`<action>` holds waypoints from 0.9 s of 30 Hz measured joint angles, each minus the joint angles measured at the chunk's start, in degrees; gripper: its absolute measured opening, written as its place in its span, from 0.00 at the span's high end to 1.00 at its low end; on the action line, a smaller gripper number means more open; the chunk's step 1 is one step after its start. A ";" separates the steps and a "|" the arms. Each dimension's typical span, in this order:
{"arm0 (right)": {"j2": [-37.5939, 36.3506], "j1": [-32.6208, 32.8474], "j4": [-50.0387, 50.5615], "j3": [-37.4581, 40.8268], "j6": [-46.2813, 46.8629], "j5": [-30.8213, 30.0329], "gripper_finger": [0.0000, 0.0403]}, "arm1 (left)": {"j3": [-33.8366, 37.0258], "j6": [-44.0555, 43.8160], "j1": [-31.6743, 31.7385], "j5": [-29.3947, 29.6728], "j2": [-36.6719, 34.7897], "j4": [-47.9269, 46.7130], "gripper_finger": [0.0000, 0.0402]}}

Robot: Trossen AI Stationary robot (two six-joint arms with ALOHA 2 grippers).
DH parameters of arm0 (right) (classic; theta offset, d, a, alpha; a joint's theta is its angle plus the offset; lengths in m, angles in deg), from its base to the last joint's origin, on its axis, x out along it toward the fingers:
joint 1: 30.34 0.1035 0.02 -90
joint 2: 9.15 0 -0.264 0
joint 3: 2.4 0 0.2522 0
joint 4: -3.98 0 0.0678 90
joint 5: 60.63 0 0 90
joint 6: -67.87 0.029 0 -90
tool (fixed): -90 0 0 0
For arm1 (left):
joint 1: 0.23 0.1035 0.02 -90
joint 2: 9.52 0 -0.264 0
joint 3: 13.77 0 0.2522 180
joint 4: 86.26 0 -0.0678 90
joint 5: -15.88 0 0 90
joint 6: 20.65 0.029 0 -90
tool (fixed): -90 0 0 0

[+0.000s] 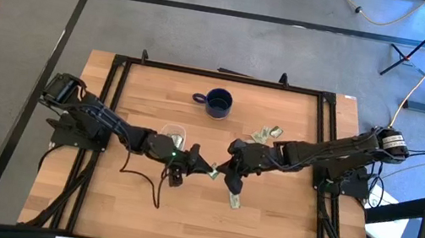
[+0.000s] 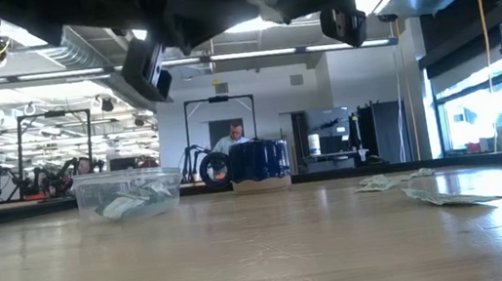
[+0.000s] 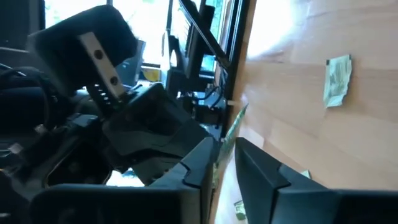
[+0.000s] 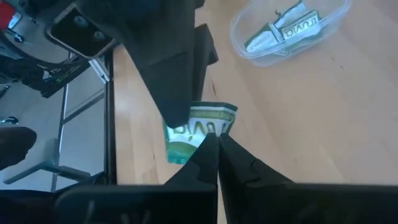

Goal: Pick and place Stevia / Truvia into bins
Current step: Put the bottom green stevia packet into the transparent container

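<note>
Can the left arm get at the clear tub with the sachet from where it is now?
Probably yes: the clear tub sits right beside the left end effector, with only bare table between. The right end effector pinches a sachet, and the left one is closing on the same sachet.

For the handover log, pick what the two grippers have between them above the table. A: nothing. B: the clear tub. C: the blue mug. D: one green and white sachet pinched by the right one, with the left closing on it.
D: in the right wrist view the right gripper pinches a green and white sachet while the left gripper is closing on its other edge; the blue mug and clear tub sit apart on the table.
</note>
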 joint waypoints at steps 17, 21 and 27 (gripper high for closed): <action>0.01 0.02 -0.29 0.00 -6.68 0.02 1.00 | 0.00 -3.27 0.00 -0.40 0.00 -0.02 0.98; 0.01 -0.05 -0.02 0.00 -11.59 -0.02 0.99 | 0.00 -6.37 0.00 0.74 0.00 -0.09 0.99; 0.01 -0.74 1.44 0.00 -13.67 -0.02 0.87 | 0.00 -11.16 0.00 0.95 0.00 -1.31 0.98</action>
